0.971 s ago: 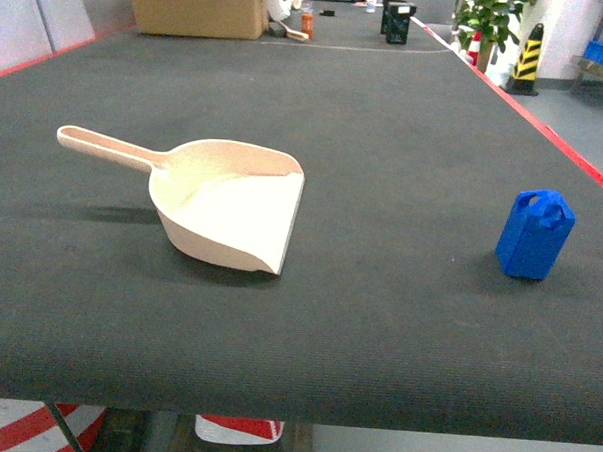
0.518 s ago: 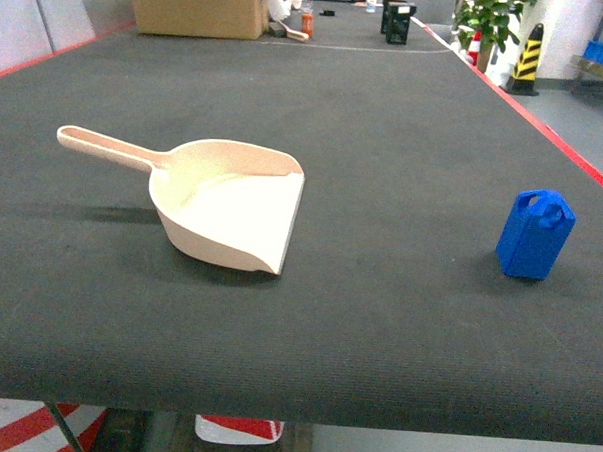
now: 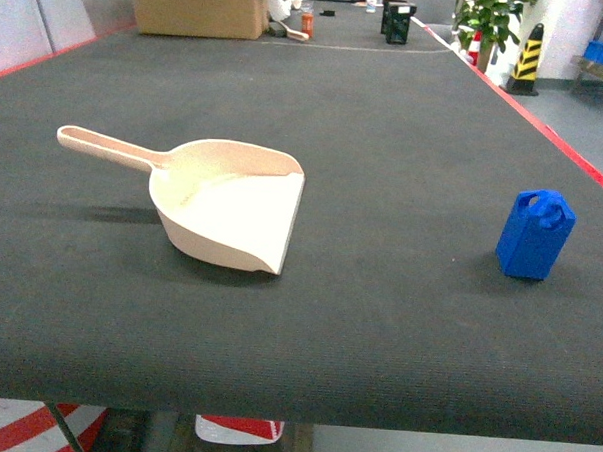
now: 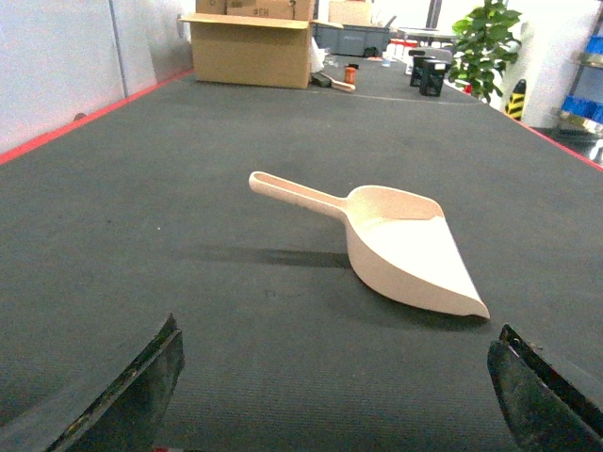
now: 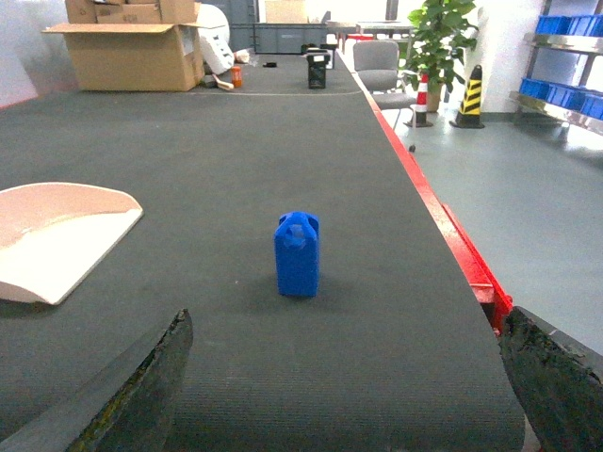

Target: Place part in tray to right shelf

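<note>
Task not begun: nothing gripped, part not yet in tray.

L to R: tray (image 3: 232,208) is seen lying on the table (image 3: 386,120), lip toward the part (image 3: 534,234), which stands upright well apart near the R edge. Left gripper (image 4: 334,395) and right gripper (image 5: 349,395) are spread wide, empty. Pick, loading, shelf transfer all remain.

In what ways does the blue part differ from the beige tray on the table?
The part is bright blue, small and stands upright; the tray is pale beige, much larger, lies low and has a long handle. Both rest apart on the dark table, untouched.
</note>
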Controlling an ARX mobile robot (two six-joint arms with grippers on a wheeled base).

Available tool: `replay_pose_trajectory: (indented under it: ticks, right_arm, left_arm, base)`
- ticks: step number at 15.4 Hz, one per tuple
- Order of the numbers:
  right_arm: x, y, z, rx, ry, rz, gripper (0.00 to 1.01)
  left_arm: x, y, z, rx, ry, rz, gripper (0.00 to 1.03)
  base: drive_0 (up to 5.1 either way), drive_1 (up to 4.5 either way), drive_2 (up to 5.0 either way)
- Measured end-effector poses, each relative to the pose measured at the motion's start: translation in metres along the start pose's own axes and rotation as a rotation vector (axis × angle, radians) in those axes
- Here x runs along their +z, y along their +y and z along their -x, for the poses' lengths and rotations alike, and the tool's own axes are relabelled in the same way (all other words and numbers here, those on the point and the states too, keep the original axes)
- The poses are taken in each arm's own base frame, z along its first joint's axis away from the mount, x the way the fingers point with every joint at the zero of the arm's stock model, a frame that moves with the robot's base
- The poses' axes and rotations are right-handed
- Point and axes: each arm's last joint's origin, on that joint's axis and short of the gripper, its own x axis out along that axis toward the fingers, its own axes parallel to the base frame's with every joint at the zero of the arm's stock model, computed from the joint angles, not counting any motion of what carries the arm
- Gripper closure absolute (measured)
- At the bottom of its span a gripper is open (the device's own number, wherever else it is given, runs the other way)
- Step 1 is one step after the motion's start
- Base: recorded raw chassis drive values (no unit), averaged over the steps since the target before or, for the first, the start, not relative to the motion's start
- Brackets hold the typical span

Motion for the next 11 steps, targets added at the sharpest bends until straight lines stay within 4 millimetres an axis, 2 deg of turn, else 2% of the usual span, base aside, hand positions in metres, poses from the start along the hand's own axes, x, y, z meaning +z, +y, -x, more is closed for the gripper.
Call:
replay_pose_trajectory:
  ticks: [11]
  right_arm:
    - [0.0001,0.0,0.0,0.0,0.0,0.0,0.03]
  left_arm:
    - [0.0,0.0,0.0,0.0,0.0,0.0,0.05]
  base:
    - [0.0,0.0,0.0]
